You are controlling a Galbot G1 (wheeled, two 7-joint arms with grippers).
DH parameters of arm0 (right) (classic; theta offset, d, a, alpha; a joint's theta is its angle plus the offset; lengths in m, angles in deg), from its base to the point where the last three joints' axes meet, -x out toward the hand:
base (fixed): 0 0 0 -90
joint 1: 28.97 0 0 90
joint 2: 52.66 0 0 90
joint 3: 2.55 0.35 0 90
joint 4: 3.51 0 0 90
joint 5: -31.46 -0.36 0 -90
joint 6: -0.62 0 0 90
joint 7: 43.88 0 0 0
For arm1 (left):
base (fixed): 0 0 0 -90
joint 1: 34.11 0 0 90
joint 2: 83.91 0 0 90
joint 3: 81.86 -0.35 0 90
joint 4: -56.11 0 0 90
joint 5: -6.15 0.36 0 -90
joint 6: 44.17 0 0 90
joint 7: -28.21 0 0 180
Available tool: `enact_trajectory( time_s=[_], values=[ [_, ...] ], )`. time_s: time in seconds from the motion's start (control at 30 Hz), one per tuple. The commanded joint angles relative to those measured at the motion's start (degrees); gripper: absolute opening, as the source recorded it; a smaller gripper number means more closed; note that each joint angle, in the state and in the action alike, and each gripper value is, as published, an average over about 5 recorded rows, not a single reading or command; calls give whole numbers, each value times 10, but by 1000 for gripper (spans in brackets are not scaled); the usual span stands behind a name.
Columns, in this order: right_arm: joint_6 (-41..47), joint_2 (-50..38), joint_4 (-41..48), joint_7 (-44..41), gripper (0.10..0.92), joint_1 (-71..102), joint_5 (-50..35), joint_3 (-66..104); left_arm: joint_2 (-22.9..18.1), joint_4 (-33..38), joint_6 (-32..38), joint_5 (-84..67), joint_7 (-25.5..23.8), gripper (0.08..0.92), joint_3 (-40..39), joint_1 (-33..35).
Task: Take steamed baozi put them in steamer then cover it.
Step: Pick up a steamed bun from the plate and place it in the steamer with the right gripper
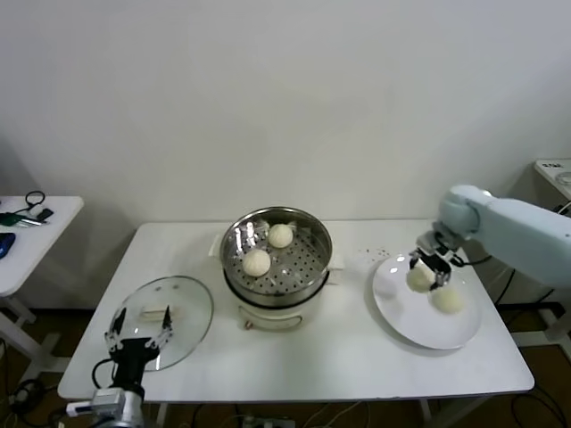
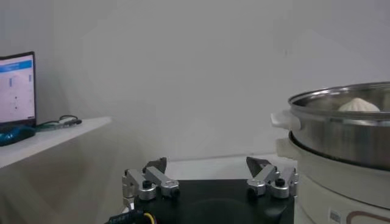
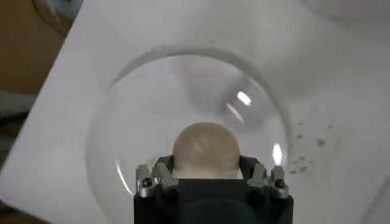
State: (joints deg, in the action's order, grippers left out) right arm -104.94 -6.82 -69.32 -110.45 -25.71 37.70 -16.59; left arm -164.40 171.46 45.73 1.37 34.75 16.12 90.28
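White table (image 1: pixel 357 352), right gripper (image 1: pixel 429 270) jaws clenching smooth cream baozi (image 1: pixel 418 279), left gripper (image 1: pixel 138 340) released.

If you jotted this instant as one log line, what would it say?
right gripper: jaws shut on a baozi over the plate | steamer: two baozi inside | plate: one more | left gripper: open by cover

We see the head view evenly and softly lit from overhead, with only faint shadows under the steamer (image 1: pixel 277 254) and the plate (image 1: pixel 428 321), and small glints on the steel rim toward ten o'clock. In the left wrist view the light is dimmer and greyish, the wall hazy and the near gripper body a dark mass at six o'clock. In the right wrist view two bright glare spots sit on the plate (image 3: pixel 122 122) at about one and three o'clock, and the far corners look soft.
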Motion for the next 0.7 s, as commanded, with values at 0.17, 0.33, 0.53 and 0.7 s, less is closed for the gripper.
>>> enact_trajectory(
  time_s=[0.17,0.33,0.53,0.7],
  values=[
    [-169,124,-32,-21,703,-176,9,-25,-2,6,-1,4,-2,823,-8,3],
    [-176,181,-38,-26,704,-192,-12,-29,-4,8,1,3,-4,823,-11,5],
    [-179,246,-48,-28,704,-165,-9,-27,-6,10,2,-1,-6,823,-14,12],
    [-188,296,-41,-26,704,-126,13,-17,-5,8,3,-3,-7,823,-14,12]
  ],
)
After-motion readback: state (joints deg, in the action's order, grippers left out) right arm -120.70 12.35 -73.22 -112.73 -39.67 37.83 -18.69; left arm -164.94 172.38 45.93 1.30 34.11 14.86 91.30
